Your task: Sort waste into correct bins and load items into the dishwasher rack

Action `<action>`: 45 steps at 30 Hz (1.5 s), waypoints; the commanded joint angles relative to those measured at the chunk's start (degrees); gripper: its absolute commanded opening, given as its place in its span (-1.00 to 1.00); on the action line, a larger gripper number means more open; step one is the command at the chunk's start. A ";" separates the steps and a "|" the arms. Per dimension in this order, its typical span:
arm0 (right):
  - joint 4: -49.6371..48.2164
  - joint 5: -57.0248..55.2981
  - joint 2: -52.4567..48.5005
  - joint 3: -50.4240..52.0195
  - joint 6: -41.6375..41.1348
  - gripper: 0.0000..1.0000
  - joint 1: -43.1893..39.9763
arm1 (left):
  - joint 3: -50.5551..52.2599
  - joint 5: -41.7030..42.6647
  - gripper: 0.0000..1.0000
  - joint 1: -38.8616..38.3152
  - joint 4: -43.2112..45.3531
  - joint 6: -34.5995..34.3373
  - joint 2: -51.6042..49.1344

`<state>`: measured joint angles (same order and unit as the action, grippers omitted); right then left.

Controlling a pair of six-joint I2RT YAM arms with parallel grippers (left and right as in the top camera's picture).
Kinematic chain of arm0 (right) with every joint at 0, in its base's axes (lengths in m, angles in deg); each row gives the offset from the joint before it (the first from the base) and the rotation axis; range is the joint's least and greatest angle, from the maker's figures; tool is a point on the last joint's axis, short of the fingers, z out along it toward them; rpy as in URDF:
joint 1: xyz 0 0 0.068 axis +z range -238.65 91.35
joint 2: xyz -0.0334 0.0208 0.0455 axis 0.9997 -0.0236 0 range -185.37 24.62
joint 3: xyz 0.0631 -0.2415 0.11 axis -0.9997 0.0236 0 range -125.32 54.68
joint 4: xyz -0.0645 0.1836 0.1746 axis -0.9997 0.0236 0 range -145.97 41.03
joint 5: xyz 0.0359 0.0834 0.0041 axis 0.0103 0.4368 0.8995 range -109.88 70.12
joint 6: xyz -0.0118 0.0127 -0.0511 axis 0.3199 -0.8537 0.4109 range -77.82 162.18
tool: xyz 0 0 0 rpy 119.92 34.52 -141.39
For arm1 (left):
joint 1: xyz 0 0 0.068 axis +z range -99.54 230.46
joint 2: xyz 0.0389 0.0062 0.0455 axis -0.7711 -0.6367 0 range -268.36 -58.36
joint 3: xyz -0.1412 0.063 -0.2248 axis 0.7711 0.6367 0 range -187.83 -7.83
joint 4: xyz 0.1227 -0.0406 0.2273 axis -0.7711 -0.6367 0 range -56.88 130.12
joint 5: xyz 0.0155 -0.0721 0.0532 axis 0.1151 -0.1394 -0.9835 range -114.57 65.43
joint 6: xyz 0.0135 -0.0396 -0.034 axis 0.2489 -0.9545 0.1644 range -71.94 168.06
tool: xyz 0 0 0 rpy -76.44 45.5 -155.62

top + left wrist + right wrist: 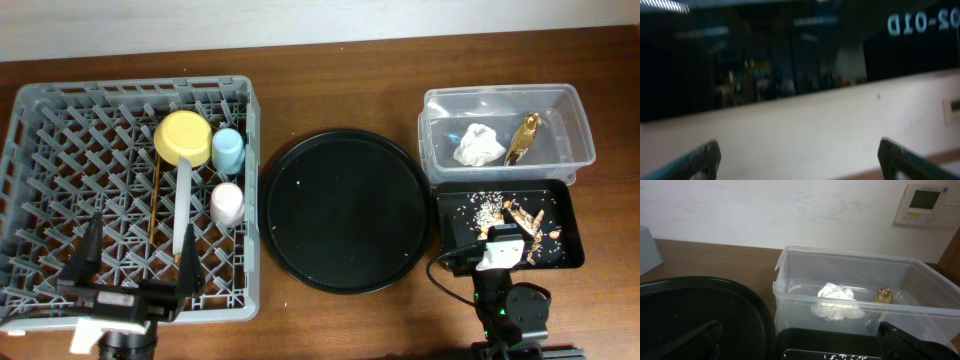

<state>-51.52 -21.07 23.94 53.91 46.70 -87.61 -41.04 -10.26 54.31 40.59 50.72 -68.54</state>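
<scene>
The grey dishwasher rack (60, 150) on the left holds the yellow bowl (183, 138), blue cup (228, 150), pink cup (227, 203), the pale plate (183, 208) standing on edge and the chopsticks (154, 205). The clear tub (575, 130) holds white tissue (478, 146) and a gold wrapper (523, 138); both also show in the right wrist view, tissue (837, 302) and wrapper (884, 295). The shallow black tray (455, 235) holds food scraps (525, 220). My left gripper (135, 270) is open and empty over the rack's front edge. My right gripper (497, 262) is open and empty at the black tray's front.
A large round black tray (345, 210) lies between the rack and the bins; its rim shows in the right wrist view (700, 310), next to the clear tub (790, 280). The left wrist view shows only a wall and a dark window between the open fingers (802, 165).
</scene>
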 commanded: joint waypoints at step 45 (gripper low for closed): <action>0.24 0.13 0.48 0.46 -0.46 0.97 -0.42 | 32.68 -14.16 0.99 -0.48 -5.29 -6.27 9.88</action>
<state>-51.52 -21.07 23.96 53.91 46.65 -87.61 -8.52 -23.99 54.10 35.60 43.92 -59.20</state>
